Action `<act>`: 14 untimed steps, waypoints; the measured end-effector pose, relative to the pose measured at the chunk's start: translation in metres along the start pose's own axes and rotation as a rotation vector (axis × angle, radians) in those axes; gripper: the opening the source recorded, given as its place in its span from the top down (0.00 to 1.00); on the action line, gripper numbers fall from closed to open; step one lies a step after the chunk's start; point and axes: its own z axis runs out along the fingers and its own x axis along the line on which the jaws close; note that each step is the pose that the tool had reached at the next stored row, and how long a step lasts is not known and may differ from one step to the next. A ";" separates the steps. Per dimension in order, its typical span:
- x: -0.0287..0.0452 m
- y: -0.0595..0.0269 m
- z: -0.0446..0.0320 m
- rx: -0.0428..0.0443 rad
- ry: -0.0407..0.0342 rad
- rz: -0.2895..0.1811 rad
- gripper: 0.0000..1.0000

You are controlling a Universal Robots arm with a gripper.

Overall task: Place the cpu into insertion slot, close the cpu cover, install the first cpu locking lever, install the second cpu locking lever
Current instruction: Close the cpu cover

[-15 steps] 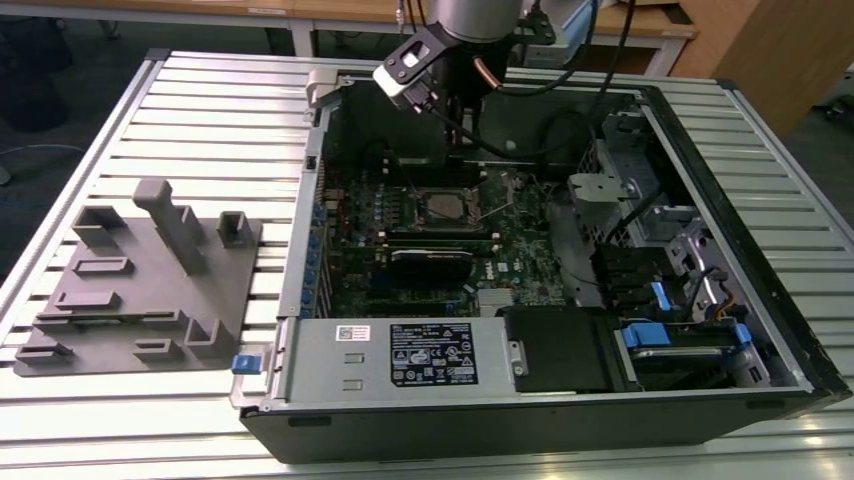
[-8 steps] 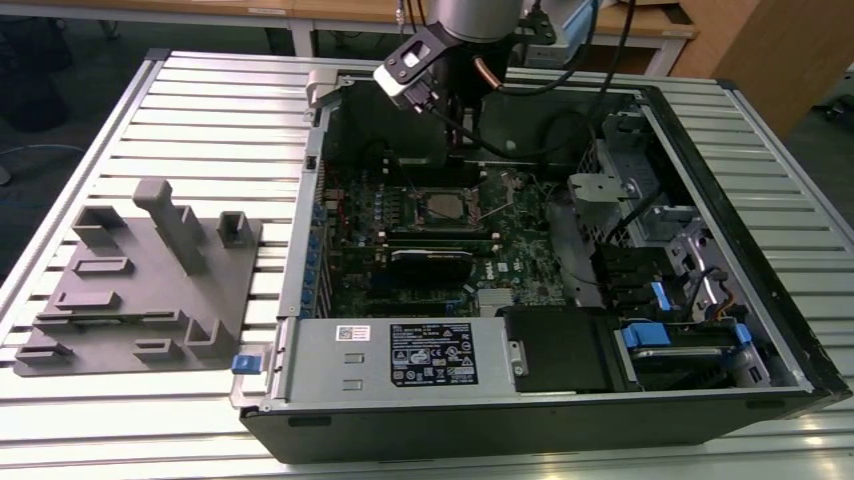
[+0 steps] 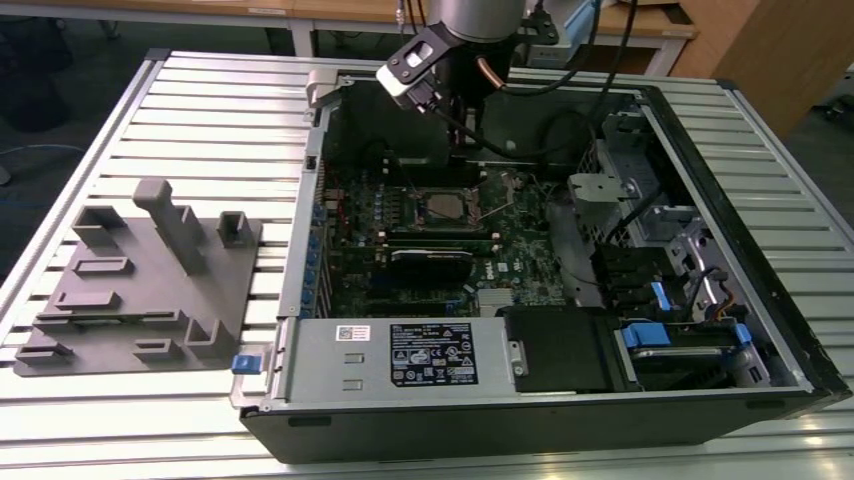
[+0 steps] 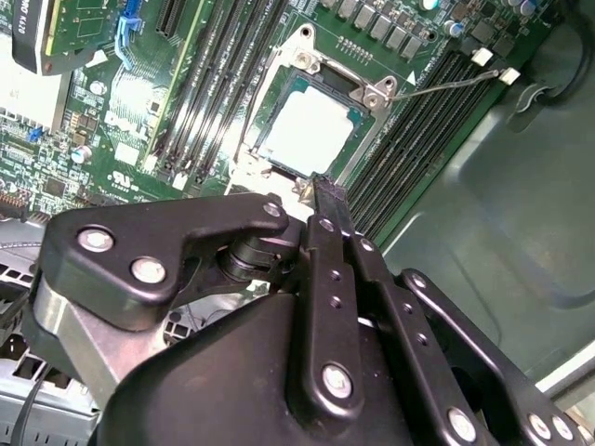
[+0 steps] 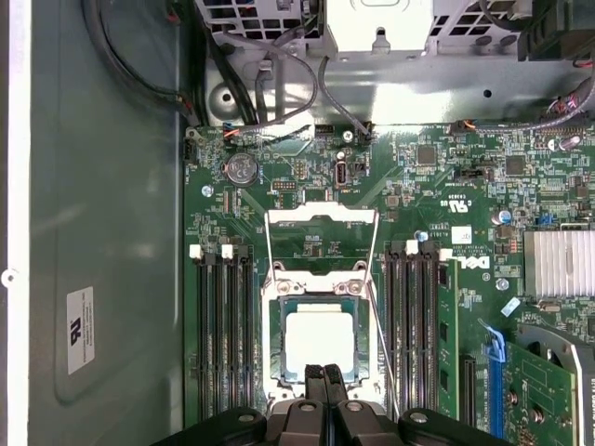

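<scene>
Cpu (image 5: 319, 339) nxt to closed tool (image 5: 324, 370); cover (image 5: 321, 214) open.

A robotics lab or workshop. An open desktop computer case (image 3: 534, 435) lies on a ribbed aluminium worktable (image 3: 214, 100), its green motherboard (image 3: 527, 255) exposed. A grey moulded fixture tray (image 3: 134, 300) sits on the table at the exterior view's left. Wooden desks (image 3: 360, 12) stand beyond the far edge, and a robot arm (image 3: 474, 15) reaches in from above.
</scene>
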 end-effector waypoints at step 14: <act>0.0004 0.0138 0.0003 0.0000 0.0000 0.000 0.89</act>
